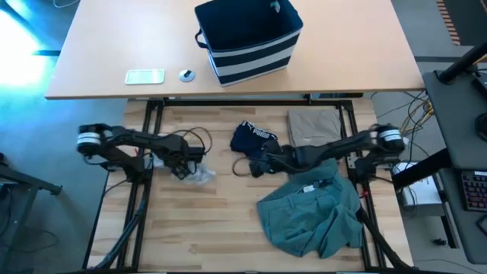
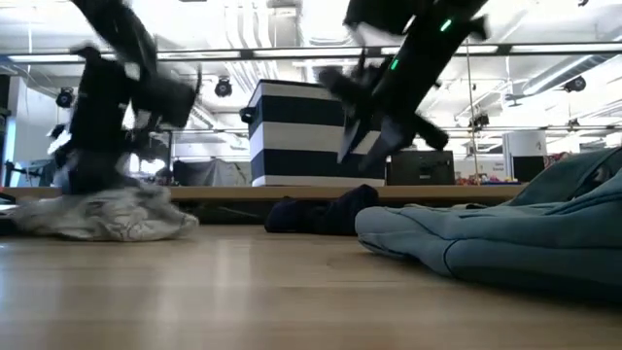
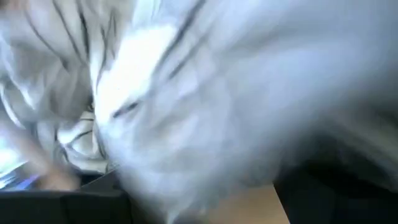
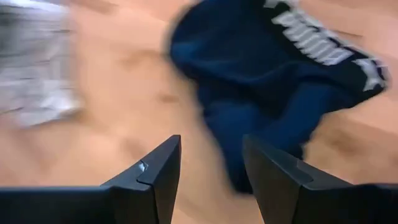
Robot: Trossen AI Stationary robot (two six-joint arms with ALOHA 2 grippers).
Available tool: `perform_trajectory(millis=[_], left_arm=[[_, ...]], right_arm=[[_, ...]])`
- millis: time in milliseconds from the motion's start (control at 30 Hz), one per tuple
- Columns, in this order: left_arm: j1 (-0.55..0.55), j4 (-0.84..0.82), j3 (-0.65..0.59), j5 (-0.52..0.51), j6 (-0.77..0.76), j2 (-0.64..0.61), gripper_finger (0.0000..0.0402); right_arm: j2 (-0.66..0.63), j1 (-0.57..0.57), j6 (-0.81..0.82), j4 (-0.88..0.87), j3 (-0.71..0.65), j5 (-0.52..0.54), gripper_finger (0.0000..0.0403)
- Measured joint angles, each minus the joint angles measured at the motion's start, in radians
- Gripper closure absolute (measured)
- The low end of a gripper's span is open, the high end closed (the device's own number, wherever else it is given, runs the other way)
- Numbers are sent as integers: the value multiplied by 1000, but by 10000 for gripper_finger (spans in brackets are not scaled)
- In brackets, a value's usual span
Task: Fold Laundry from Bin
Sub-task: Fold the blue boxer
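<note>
- While the right gripper (image 4: 210, 171) hangs over the wooden table (image 1: 221, 236), its two dark, wedge-shaped fingers (image 4: 158, 168) stand partly apart and hold nothing.
- Just ahead of these fingertips lies the dark navy garment (image 4: 273, 81), soft and crumpled, with white printed letters.
- Beside that arm spreads the large teal-green garment (image 1: 312, 213), wrinkled in thick folds; the tan garment (image 1: 313, 125) lies flat and neatly squared past the navy one.
- At the left gripper (image 1: 183, 169), the grey-white patterned garment (image 1: 199, 175) is a small rumpled heap touching it. The cloth fills the left wrist view, so I cannot tell how the fingers stand.
- Far beyond both grippers, the bin (image 1: 249, 42), soft-sided navy fabric with white stripes, stands on a separate tabletop.
</note>
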Motion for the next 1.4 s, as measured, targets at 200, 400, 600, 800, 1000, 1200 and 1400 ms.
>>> perform_trajectory(millis=[200, 400, 600, 800, 1000, 1200, 1400], left_arm=[[-15, 253, 98, 11, -95, -211, 153], [-8, 562, 105, -5, -55, -300, 153], [-6, 580, 11, 206, 5, -232, 153], [51, 669, -125, 162, -12, -77, 153], [351, 593, -23, 46, 24, -28, 153], [449, 709, 167, 94, 91, -85, 153], [388, 948, 270, 222, 165, 16, 153]], right_arm=[[117, -177, 47, -144, 107, -135, 236], [106, -287, -263, -131, 220, -224, 236], [105, -342, -526, -141, 319, -366, 236], [96, -328, -553, -147, 388, -459, 236], [96, -326, -491, -201, 378, -461, 236], [76, -323, -408, -371, 369, -399, 236], [-19, -233, -346, -465, 369, -379, 236]])
